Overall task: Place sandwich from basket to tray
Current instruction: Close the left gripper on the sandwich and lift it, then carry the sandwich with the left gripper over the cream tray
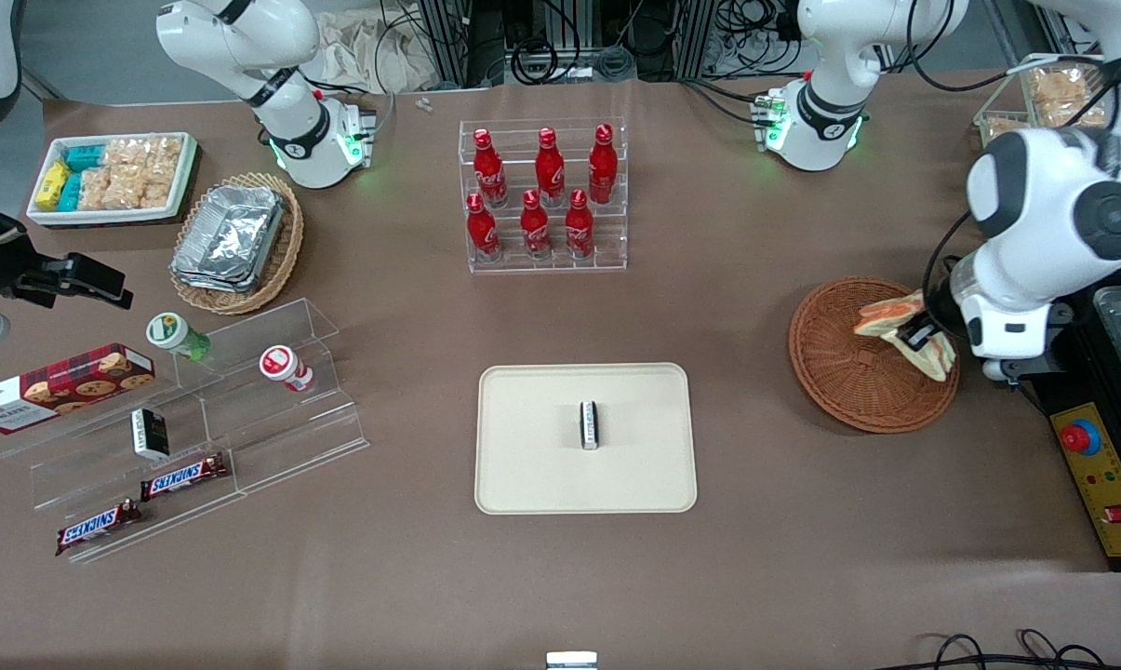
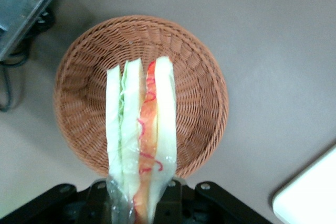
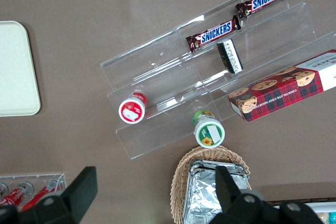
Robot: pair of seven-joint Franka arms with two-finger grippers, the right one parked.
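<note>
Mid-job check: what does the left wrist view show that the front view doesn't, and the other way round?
Only the left wrist view shows the sandwich edge-on, its bread, green and orange-red layers distinct, with the basket bare below it. Only the front view shows the small dark packet lying on the tray, and the cola bottle rack farther from the camera. Both show the hand shut on the sandwich, held above the basket, and part of the tray.
</note>
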